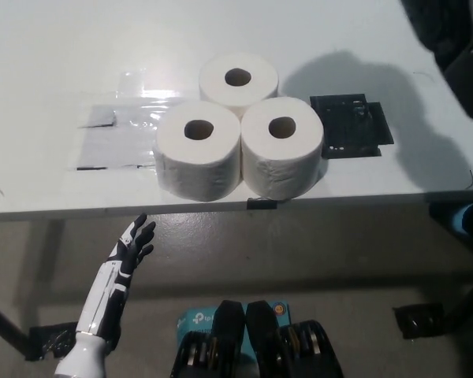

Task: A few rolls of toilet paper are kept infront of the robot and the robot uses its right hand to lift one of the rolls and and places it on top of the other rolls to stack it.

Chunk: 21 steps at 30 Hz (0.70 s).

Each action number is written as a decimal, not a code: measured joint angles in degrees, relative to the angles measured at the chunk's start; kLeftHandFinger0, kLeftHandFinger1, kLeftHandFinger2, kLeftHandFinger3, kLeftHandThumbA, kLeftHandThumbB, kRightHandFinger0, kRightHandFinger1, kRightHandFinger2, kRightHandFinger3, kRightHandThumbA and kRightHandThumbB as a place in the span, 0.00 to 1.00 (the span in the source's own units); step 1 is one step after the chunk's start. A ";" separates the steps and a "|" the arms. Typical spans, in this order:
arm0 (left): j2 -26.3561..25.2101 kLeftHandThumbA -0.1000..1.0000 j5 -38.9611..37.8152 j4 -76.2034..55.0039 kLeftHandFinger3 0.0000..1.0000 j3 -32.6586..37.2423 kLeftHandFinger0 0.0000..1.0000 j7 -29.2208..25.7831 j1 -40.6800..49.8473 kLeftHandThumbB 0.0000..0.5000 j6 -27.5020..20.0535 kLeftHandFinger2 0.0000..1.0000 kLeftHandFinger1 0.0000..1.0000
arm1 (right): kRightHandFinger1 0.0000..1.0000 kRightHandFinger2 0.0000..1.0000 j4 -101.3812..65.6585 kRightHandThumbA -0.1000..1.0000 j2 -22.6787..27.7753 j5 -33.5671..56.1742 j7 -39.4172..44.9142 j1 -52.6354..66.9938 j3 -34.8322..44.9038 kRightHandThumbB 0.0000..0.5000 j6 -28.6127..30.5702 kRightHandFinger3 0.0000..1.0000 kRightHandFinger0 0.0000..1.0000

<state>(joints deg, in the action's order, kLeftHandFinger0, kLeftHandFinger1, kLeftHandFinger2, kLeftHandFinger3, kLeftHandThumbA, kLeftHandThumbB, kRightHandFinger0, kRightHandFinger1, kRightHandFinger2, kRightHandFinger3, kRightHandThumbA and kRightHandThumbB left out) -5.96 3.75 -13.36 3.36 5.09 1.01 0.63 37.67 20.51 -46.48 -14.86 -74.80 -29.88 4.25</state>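
1. Fingers of the white left hand [134,242] are spreading apart at the lower left, below the table edge, and holding nothing. This hand is resting out of the way, most likely so the other arm has room to work.

2. Clear shiny plastic sheet [122,126] is lying flat on the white table [47,47], just left of the rolls. Nothing is sitting on it.

3. Three white round toilet paper rolls [238,134] are standing upright near the front edge of the table, with their holes pointing up. They are sitting close together and touching, two in front and one behind. Bunched like this, their flat tops are making a good base for one more roll.

4. A black flat square mat [351,126] is lying just right of the rolls, with nothing on it.

5. The black right arm [453,47] is showing only as a dark shape at the top right corner, throwing a big shadow on the table. Its hand is out of the picture, so I cannot tell if it is holding a roll. No roll is sitting on top of the three yet.
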 measured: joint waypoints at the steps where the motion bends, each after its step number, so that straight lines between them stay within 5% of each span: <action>1: 0.00 1.00 0.00 0.01 1.00 0.00 1.00 0.00 0.00 0.74 0.00 1.00 1.00 | 0.34 0.92 -0.64 0.00 -0.40 0.16 1.30 0.63 -0.26 0.37 0.15 0.85 0.00; 4: 0.00 1.00 0.00 0.01 1.00 0.01 1.00 0.00 0.01 0.74 0.00 1.00 1.00 | 0.42 0.92 -1.71 0.00 -1.07 0.41 4.95 1.90 -0.90 0.40 0.61 0.80 0.00; 8: -0.01 1.00 0.00 0.01 1.00 0.01 1.00 0.01 0.03 0.76 0.00 1.00 1.00 | 0.38 0.84 -1.86 0.00 -1.57 1.38 10.56 2.80 -1.37 0.40 1.81 0.68 0.00; 11: -0.02 1.00 0.04 0.02 1.00 0.03 1.00 0.01 0.02 0.82 -0.01 1.00 1.00 | 0.41 0.87 -1.81 0.00 -2.10 2.28 14.41 2.99 -1.73 0.42 2.80 0.75 0.00; 16: -0.03 1.00 0.10 0.01 1.00 0.13 1.00 0.02 0.02 0.85 -0.06 1.00 1.00 | 0.33 0.76 -1.63 0.00 -3.07 2.96 20.69 2.99 -2.67 0.45 4.12 0.61 0.00; 20: -0.06 1.00 0.08 0.01 1.00 0.13 1.00 0.06 0.02 0.83 -0.05 1.00 1.00 | 0.34 0.78 -1.22 0.00 -4.27 3.50 24.67 2.99 -2.91 0.44 4.78 0.62 0.00; 21: -0.06 1.00 0.08 0.01 1.00 0.13 1.00 0.06 0.02 0.84 -0.06 1.00 1.00 | 0.38 0.79 -1.06 0.00 -4.50 3.64 25.49 2.99 -2.99 0.44 4.88 0.62 0.09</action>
<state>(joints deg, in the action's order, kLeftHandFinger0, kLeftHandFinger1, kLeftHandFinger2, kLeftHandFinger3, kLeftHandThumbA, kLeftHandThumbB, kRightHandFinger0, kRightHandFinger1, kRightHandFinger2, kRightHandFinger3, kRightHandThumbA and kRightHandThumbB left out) -6.02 3.83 -13.35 3.49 5.15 1.02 0.57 36.61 16.01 -42.84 10.63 -71.80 -32.87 9.13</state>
